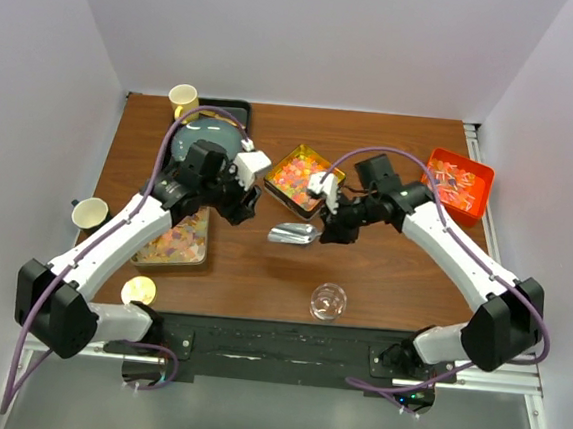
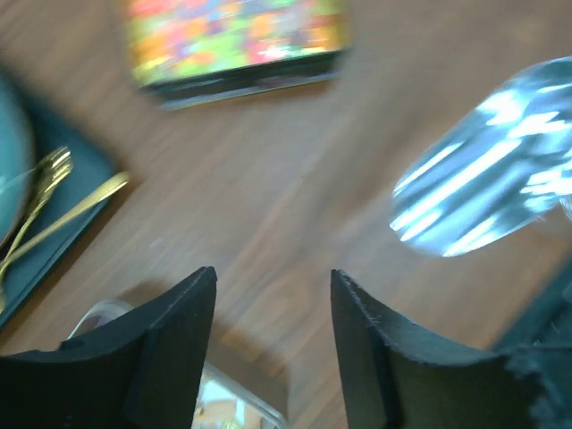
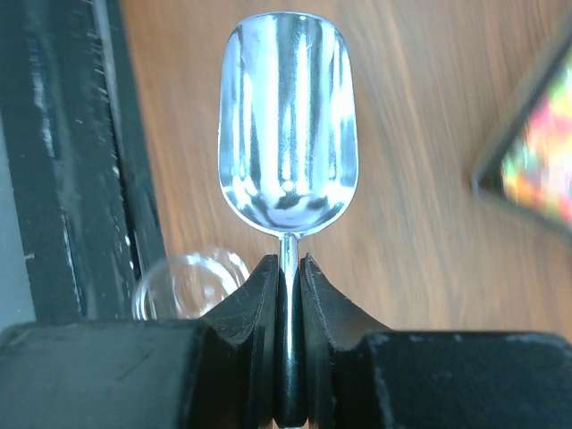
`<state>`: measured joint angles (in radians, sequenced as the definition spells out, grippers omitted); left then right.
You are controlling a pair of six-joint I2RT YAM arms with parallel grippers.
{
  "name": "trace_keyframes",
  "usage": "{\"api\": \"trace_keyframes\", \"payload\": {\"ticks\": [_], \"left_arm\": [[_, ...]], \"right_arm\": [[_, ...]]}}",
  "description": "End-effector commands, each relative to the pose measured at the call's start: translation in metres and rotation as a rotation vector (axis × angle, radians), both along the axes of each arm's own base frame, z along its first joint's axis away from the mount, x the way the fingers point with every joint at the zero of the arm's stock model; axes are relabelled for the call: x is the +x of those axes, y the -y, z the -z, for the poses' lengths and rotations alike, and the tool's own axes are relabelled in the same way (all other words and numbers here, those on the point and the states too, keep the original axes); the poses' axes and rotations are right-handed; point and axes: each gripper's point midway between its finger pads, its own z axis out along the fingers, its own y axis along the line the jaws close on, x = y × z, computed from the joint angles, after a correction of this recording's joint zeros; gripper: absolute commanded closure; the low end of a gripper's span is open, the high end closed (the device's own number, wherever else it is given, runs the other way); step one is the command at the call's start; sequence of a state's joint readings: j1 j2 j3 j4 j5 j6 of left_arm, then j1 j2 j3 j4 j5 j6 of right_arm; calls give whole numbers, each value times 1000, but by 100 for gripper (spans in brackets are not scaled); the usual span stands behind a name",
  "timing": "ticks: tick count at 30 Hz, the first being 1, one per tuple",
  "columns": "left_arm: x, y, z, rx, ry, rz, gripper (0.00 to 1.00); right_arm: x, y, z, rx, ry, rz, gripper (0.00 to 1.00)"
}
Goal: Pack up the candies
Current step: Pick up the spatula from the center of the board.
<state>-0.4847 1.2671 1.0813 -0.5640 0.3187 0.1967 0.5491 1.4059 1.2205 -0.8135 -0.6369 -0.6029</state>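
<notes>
Brown wood-grain table (image 1: 391, 279), plain white walls (image 1: 312, 36) on 3 sides; right gripper (image 3: 288, 268) is clamped tight on the metal scoop (image 3: 288, 125) by its handle, bowl empty; left gripper (image 2: 273, 279) hangs spread apart over bare wood; candies (image 1: 298, 178) sit in the yellow tin (image 1: 270, 178), red bin (image 1: 467, 160) and metal tray (image 1: 167, 264).
</notes>
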Motion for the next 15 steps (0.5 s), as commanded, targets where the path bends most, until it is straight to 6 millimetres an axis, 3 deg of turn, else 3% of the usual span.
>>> {"api": "trace_keyframes", "payload": {"ticks": [1,9,15], "left_arm": [[33,-63,13,92,22,-400,41],[24,-75,71,125,-144,-464,49],[21,-90,96,153,-213,-551,55]], "right_arm": [[-3,31,-10,7,-3,107,100],[-3,51,-11,14,14,200,100],[-5,56,-17,24,17,216,100]]}}
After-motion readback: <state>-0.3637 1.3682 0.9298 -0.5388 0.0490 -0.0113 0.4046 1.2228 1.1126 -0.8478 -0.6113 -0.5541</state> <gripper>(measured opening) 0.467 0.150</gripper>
